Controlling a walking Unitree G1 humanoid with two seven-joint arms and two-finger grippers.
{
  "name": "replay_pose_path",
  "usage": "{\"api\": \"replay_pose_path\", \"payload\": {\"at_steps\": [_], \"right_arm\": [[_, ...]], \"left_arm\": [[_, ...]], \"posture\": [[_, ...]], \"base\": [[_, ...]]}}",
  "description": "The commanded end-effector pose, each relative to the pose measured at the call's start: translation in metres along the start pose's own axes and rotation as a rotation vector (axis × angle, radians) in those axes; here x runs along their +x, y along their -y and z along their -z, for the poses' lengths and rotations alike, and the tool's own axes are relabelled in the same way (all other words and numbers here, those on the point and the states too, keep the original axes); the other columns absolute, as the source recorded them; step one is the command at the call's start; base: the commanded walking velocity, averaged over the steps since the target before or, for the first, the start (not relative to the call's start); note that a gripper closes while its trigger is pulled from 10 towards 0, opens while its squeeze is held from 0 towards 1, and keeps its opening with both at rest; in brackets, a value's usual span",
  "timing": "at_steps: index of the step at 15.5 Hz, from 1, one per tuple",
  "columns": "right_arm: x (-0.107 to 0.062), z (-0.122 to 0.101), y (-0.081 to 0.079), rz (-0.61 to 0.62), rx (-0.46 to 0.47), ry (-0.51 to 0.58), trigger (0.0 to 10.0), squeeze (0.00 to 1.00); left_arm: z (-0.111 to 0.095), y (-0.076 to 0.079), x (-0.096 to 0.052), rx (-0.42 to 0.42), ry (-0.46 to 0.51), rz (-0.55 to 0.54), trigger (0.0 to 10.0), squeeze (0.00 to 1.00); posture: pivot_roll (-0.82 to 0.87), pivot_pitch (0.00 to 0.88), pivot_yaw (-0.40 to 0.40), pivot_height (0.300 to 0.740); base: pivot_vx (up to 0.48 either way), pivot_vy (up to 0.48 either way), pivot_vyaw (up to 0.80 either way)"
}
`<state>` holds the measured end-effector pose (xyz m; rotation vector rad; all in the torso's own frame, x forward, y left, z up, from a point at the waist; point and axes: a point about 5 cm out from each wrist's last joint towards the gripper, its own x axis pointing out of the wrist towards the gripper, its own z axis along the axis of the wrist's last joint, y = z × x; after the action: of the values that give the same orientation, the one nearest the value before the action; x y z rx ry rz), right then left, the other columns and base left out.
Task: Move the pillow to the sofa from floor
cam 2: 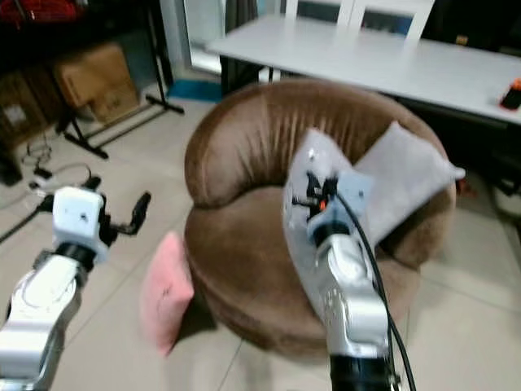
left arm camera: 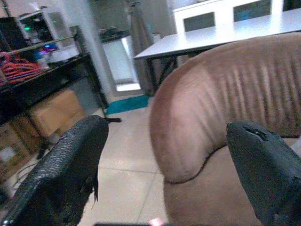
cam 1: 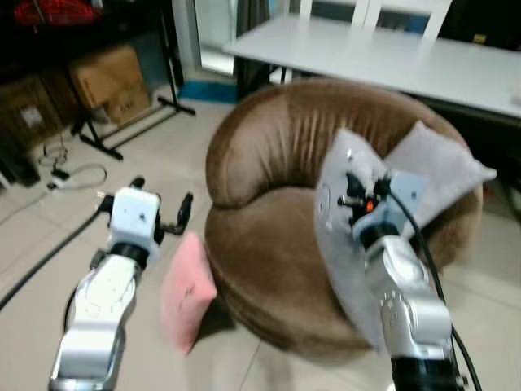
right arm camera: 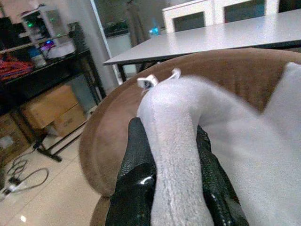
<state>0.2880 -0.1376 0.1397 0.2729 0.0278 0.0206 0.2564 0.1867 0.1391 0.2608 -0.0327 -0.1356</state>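
Three cushions are in play, so sort them before you release anything. Your largest object is the round brown velvet sofa (cam 1: 285, 244), a tub-shaped seat with a curved back, and behind it stands a long white table (cam 1: 391, 57). One grey pillow (cam 1: 444, 175) already leans against the sofa's back on the robot's right. The grey pillow you carry (right arm camera: 188, 141) hangs over the seat's front edge, its lower part drooping past the rim toward the tiled floor (cam 1: 32, 236). A pink pillow (cam 1: 186, 289) stands on the floor, touching the sofa's base on the robot's left.

Your right gripper (right arm camera: 171, 183) is clamped on the carried pillow, one black finger on either side of a fold near its top edge. Your left gripper (left arm camera: 164, 174) is spread wide and holds nothing, raised near the sofa's left flank above the pink pillow.

The main risk, as I judge it, is letting go too early: with so much of the pillow hanging outside the seat, it would likely slide off the front and land back on the floor. Carry it further in over the seat first. A pinch on a soft fold can also slip if you swing fast. Watch too that the carried pillow does not shove the resting one off the back. The pink pillow appears to need its own trip.
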Motion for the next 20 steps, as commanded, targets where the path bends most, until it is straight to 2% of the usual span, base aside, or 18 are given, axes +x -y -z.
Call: {"api": "replay_pose_path", "payload": {"at_steps": [1, 4, 8, 11, 14, 18, 20], "right_arm": [[-0.001, -0.011, 0.006, 0.018, -0.005, 0.048, 10.0, 0.0], [0.0, -0.011, 0.006, 0.015, -0.002, 0.041, 10.0, 0.0], [0.0, -0.01, 0.004, 0.001, 0.0, 0.038, 10.0, 0.0], [-0.001, -0.009, -0.001, -0.045, 0.016, 0.022, 10.0, 0.0], [-0.001, -0.008, -0.011, -0.119, 0.024, -0.001, 10.0, 0.0], [0.0, -0.01, -0.027, -0.236, 0.029, -0.036, 10.0, 0.0], [0.008, -0.014, -0.045, -0.333, 0.028, -0.057, 10.0, 0.0]], "left_arm": [[-0.007, 0.008, 0.003, -0.004, 0.031, 0.037, 10.0, 0.52], [-0.007, 0.009, 0.003, 0.001, 0.027, 0.045, 10.0, 0.53], [-0.005, 0.01, 0.003, 0.011, 0.02, 0.065, 10.0, 0.52], [-0.005, 0.01, 0.003, 0.017, 0.018, 0.075, 10.0, 0.52], [-0.004, 0.009, 0.001, 0.033, 0.007, 0.095, 10.0, 0.51], [-0.002, 0.011, -0.003, 0.054, -0.003, 0.159, 10.0, 0.49], [0.0, 0.008, -0.007, 0.107, -0.023, 0.236, 10.0, 0.49]], "posture": [[-0.07, 0.0, 0.022, 0.74], [-0.07, 0.0, 0.021, 0.74], [-0.07, 0.0, 0.024, 0.74], [-0.07, 0.0, 0.023, 0.74], [-0.07, 0.0, 0.02, 0.74], [-0.06, 0.0, 0.017, 0.74], [-0.06, 0.0, 0.018, 0.74]], "base": [[0.337, 0.0, 0.0], [0.34, 0.0, 0.0], [0.337, 0.0, -0.8], [0.337, 0.0, 0.0], [0.31, 0.0, 0.0], [0.0, 0.0, 0.0], [0.0, 0.0, 0.0]]}}
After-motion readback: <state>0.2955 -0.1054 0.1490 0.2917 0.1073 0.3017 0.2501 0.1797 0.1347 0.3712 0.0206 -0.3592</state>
